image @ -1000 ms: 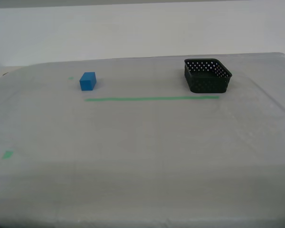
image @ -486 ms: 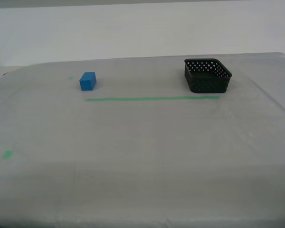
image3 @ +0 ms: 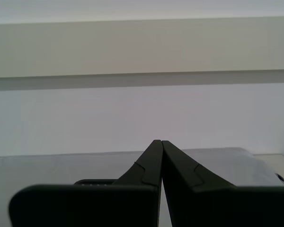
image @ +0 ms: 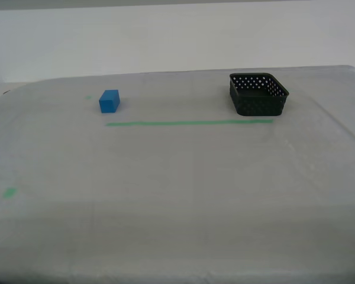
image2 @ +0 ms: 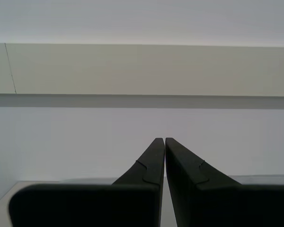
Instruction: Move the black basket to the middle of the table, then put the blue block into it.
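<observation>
The black basket (image: pixel 258 93) stands on the table (image: pixel 177 177) toward the exterior view's far right, just behind the end of the green tape line (image: pixel 189 123). Its dark rim (image3: pixel 92 181) peeks above the finger base in the first wrist view. The blue block (image: pixel 109 101) rests toward the exterior view's far left, behind the line's other end. Neither arm shows in the exterior view. My first gripper (image3: pixel 160 142) is shut with nothing between its fingers, aimed at the wall over the table's far edge. My second gripper (image2: pixel 164 139) is likewise shut and holds nothing.
A small green tape mark (image: pixel 9 192) lies near the exterior view's left edge, and a faint one (image: pixel 87 97) sits beside the block. A pale wall rises behind the table. The table's far edge (image3: pixel 217 152) shows in the first wrist view.
</observation>
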Motion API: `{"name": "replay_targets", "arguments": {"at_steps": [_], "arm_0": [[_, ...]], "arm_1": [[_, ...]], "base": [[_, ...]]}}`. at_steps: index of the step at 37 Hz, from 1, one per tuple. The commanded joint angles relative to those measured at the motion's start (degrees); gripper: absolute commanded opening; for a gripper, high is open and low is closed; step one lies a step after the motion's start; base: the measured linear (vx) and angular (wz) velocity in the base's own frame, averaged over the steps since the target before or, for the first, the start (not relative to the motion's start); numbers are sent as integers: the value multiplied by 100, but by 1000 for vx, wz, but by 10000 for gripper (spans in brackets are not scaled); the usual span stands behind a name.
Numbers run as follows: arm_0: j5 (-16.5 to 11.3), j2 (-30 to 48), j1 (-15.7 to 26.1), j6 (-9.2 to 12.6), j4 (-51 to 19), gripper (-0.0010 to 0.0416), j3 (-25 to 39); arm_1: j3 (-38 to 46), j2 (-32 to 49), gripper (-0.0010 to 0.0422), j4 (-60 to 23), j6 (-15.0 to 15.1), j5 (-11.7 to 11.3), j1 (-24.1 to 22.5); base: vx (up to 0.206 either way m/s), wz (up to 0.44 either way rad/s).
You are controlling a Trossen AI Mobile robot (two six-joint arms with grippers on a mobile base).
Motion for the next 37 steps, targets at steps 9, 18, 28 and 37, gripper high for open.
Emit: {"name": "replay_targets", "arguments": {"at_steps": [9,18,28,37], "arm_0": [[-2,11,2,11,-1781,0,962],[-24,120,2,57,-2988,0,1860],[-173,433,7,107,-4197,0,2778],[-199,981,7,109,-5031,0,3397]], "arm_1": [[4,0,0,20,15,-7,0],[4,0,0,20,15,-7,-2],[7,0,0,20,17,-7,-2],[4,0,0,17,17,-7,-2]], "base": [[0,0],[0,0],[0,0],[0,0]]}}
